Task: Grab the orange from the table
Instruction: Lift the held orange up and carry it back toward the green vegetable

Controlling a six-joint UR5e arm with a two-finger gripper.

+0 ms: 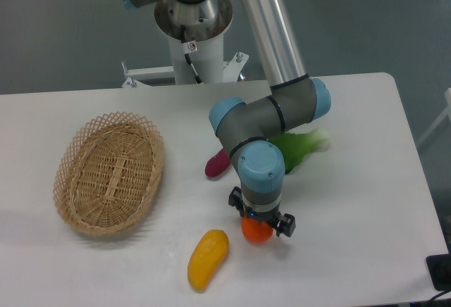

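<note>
Basket (109, 173), wicker, well left of the gripper, holds nothing visible. Mango (207, 258) lies just left and below. Gripper (259, 222) sits directly over the orange (257, 231) on the table (366, 201), fingers straddling it; can't tell if clamped. Step looks like the grasp; next needs a firm close, then straight lift. Green vegetable (296, 148) up right.

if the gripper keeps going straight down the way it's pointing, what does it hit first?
Most likely the small round bright-orange fruit: the gripper points down right over it, fingers either side. Beneath that, the white table. Depth and contact are unclear from this view.
</note>
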